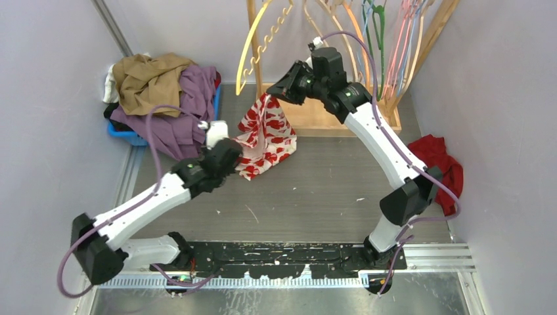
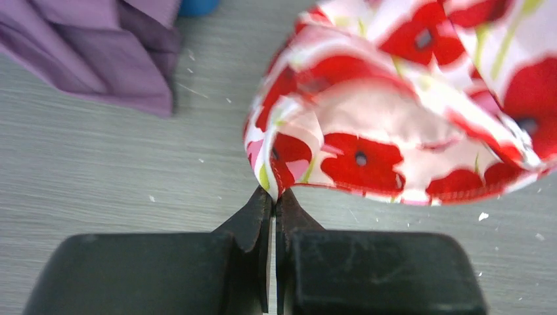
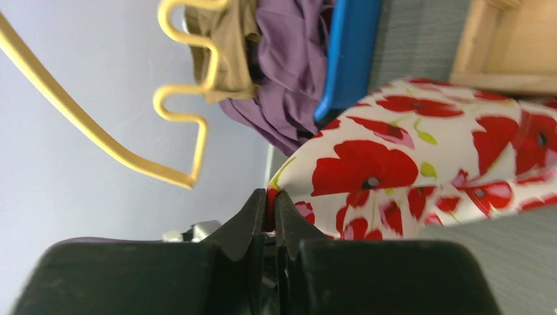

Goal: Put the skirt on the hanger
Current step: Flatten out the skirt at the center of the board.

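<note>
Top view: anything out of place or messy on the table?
Yes. A red garment lies crumpled at the right edge of the table, beside the right arm and far from the blue bin. The bin overflows, with purple cloth spilling over its side. The left pincer and right pincer both pinch the skirt.

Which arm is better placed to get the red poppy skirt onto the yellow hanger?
Right. The right hand holds the red-and-white poppy-print skirt beside the yellow wavy plastic hanger; the left hand grips it farther away.
</note>
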